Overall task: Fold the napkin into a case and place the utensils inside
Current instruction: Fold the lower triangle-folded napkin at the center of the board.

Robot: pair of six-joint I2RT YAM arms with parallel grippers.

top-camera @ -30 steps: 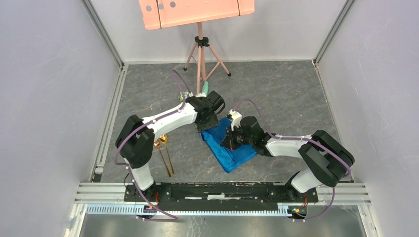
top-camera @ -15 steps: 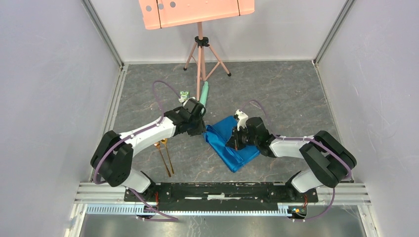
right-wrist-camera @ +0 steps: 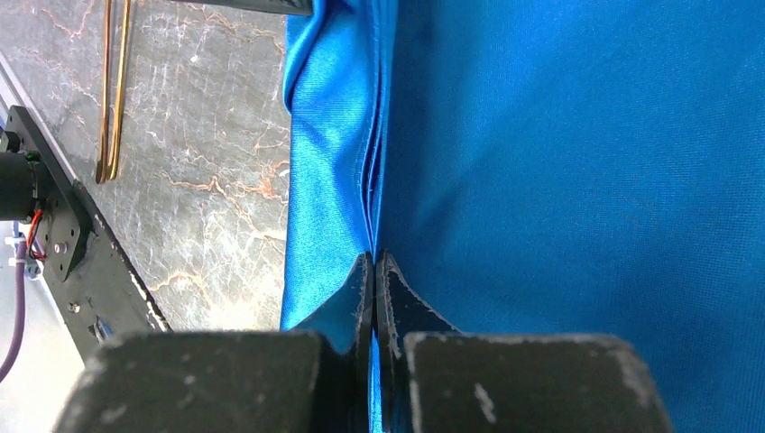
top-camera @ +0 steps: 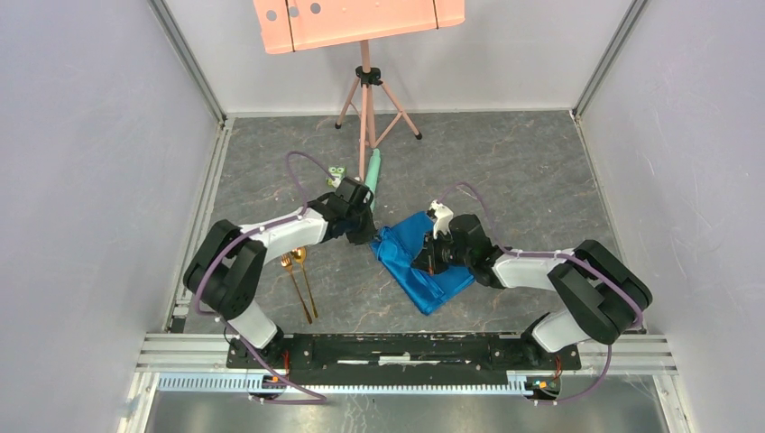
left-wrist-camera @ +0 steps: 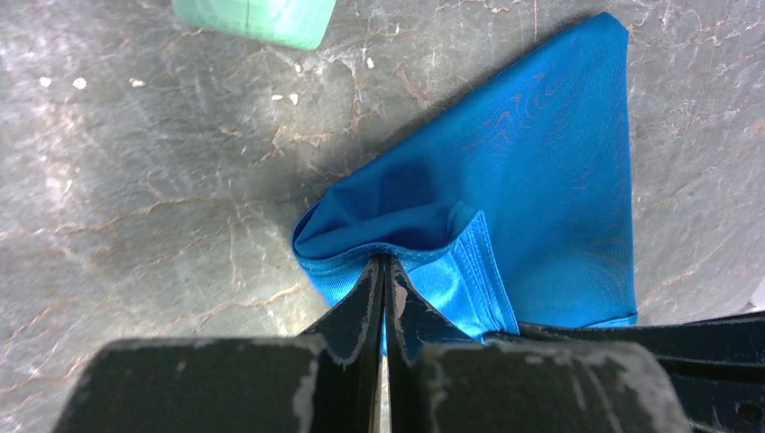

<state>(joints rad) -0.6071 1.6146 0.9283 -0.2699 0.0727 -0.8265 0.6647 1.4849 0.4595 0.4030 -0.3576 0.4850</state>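
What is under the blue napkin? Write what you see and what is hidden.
Grey marbled table shows around the napkin; anything beneath its folds is covered. The gold utensils lie apart, left of it.

A lab test cell: aluminium rails [top-camera: 162, 345], plain grey walls [top-camera: 81, 180] (tripod [top-camera: 365, 99] at back)
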